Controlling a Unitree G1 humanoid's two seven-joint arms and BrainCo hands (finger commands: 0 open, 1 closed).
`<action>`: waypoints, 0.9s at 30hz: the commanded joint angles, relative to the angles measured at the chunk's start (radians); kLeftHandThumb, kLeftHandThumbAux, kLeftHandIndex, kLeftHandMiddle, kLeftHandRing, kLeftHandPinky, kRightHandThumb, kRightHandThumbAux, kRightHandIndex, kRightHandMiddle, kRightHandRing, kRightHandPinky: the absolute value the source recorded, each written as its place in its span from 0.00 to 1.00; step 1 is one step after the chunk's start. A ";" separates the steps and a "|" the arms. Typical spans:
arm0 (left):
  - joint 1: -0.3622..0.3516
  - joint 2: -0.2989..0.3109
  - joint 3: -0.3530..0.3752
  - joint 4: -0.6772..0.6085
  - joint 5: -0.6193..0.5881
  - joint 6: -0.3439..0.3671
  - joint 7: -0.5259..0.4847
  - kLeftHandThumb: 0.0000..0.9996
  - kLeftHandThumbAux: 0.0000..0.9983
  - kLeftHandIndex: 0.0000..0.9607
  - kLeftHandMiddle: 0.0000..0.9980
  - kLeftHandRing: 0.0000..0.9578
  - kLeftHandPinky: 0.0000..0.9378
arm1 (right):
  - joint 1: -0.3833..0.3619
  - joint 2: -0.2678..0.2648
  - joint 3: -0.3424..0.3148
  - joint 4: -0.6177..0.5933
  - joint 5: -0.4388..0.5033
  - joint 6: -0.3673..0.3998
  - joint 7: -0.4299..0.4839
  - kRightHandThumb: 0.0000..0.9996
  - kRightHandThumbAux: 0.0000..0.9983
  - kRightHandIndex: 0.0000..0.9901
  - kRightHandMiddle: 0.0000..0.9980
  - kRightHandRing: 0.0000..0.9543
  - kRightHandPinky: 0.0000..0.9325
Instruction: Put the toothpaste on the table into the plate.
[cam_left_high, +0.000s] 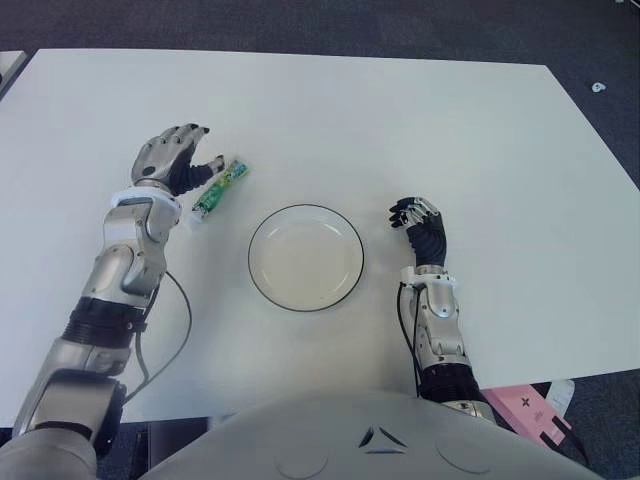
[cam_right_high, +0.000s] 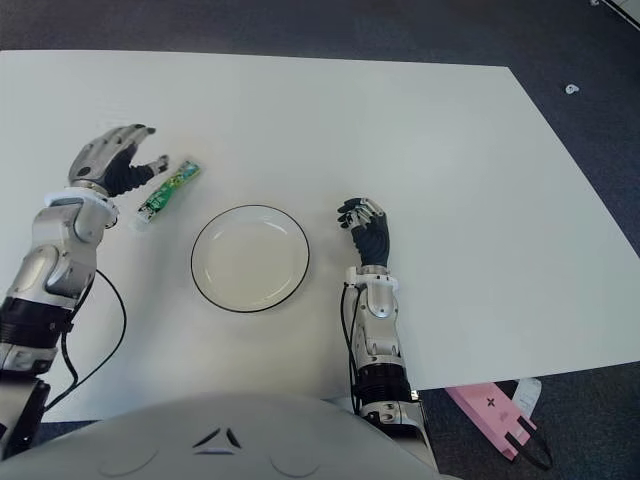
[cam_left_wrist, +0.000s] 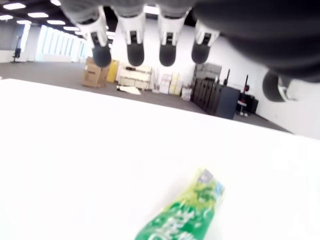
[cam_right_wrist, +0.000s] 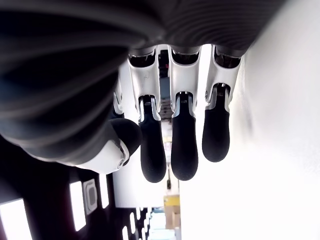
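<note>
I read the left robot hand (cam_left_high: 172, 158) as released, fingers spread, holding nothing, just beside the toothpaste (cam_left_high: 220, 187) lying on the table (cam_left_high: 420, 120) left of the plate (cam_left_high: 306, 257). Right robot hand (cam_left_high: 418, 222): relaxed, empty, right of the plate.

white table (cam_left_high: 400, 120), pink object (cam_left_high: 530, 410), dark floor (cam_left_high: 600, 60)

Glossy plate (cam_left_high: 306, 257), matt white table (cam_left_high: 400, 130), shiny green toothpaste (cam_left_high: 220, 187) tube.

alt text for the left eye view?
The robot's open left hand hovers beside a green toothpaste tube lying on the white table, left of an empty black-rimmed white plate. The right hand shows right of the plate, holding nothing.
</note>
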 joint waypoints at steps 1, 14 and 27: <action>-0.040 0.051 -0.070 0.082 0.017 -0.033 -0.074 0.44 0.17 0.00 0.00 0.00 0.00 | 0.039 0.005 -0.002 0.032 -0.006 0.048 -0.012 0.71 0.73 0.43 0.53 0.56 0.58; -0.155 0.102 -0.201 0.236 -0.007 -0.115 -0.233 0.39 0.18 0.00 0.00 0.00 0.00 | 0.045 0.006 0.000 0.019 -0.004 0.068 -0.016 0.71 0.73 0.43 0.53 0.56 0.58; -0.227 0.095 -0.319 0.341 -0.032 -0.163 -0.454 0.33 0.21 0.00 0.00 0.00 0.00 | 0.046 0.005 0.001 0.014 -0.011 0.078 -0.024 0.71 0.73 0.43 0.52 0.56 0.58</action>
